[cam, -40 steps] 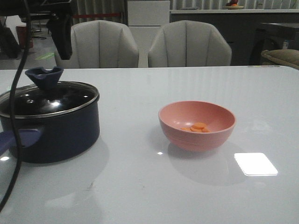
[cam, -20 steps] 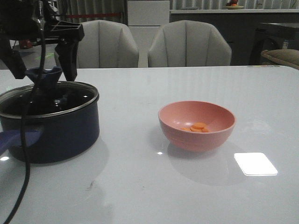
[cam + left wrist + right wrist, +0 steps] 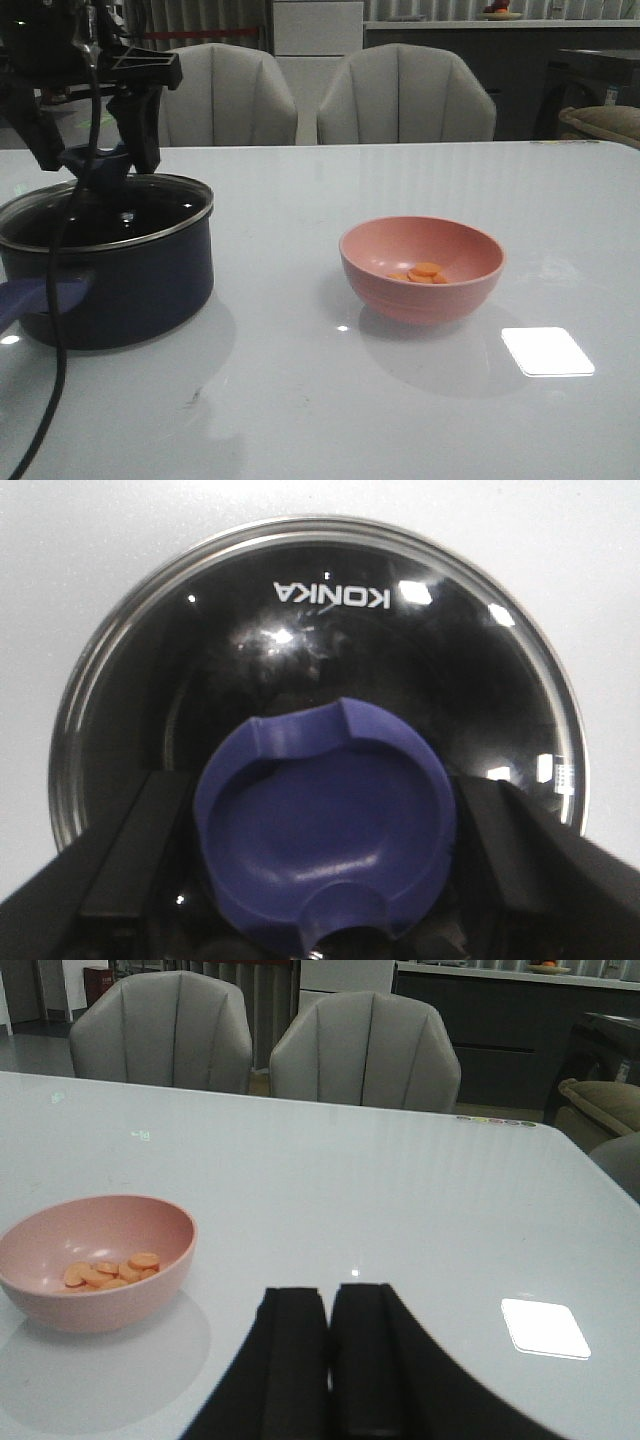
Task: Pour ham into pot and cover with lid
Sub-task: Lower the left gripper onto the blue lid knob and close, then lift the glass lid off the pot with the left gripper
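On the left side of the white table (image 3: 330, 400) in your front view sits the pot (image 3: 110, 275), dark navy w/ a blue-purple handle (image 3: 35, 297) pointing toward the camera. Its lid (image 3: 105, 210) is on, metal rim seated on the pot's rim. Your left gripper (image 3: 92, 158) hangs directly over it, 1 black finger on each side of the lid's blue-purple knob (image 3: 95, 163).

From the left wrist cam you look straight down on the lid (image 3: 310, 630): dark glass, shiny rim, white "KONKA" lettering. The knob (image 3: 325, 825) fills the lower middle, w/ a black finger (image 3: 135, 855) on either side. Jaws are closing around the knob — no clear gap shows on either side, though you can't tell for sure if the pads touch it.

Right of center in the front view, well apart from the pot, is a pink bowl (image 3: 422, 270). The ham (image 3: 422, 272) — a few small flat orange discs — lies at the bottom of it.

Your right wrist cam shows the right gripper (image 3: 328, 1360) well above bare table, its 2 black fingers pressed together w/ nothing between them. The pink bowl (image 3: 95, 1260) is near it w/ the ham (image 3: 108, 1272) inside.

2 grey upholstered chairs (image 3: 405, 95) stand behind the table's far edge. A bright rectangular light reflection (image 3: 547, 351) lies on the tabletop near the bowl.
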You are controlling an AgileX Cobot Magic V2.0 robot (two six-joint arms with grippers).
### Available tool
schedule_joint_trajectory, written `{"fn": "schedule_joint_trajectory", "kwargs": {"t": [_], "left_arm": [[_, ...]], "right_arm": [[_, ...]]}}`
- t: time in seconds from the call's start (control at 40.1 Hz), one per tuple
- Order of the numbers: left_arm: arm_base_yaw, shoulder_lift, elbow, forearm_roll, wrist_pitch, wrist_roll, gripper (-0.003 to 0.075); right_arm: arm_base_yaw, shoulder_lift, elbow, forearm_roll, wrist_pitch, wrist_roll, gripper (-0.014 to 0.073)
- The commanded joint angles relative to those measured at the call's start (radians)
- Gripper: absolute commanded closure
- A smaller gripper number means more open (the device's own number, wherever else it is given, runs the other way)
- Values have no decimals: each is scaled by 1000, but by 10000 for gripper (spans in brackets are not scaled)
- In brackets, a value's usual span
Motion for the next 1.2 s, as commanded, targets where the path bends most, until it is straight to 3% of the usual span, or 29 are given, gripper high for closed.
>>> {"fn": "schedule_joint_trajectory", "kwargs": {"t": [0.0, 1.173], "left_arm": [[-5, -25, -28, -8, -24, -10, 306], [-5, -67, -39, 25, -28, -10, 316]], "right_arm": [[-5, -21, -6, -10, -89, -3, 444], [-5, -21, -6, -10, -89, -3, 444]]}}
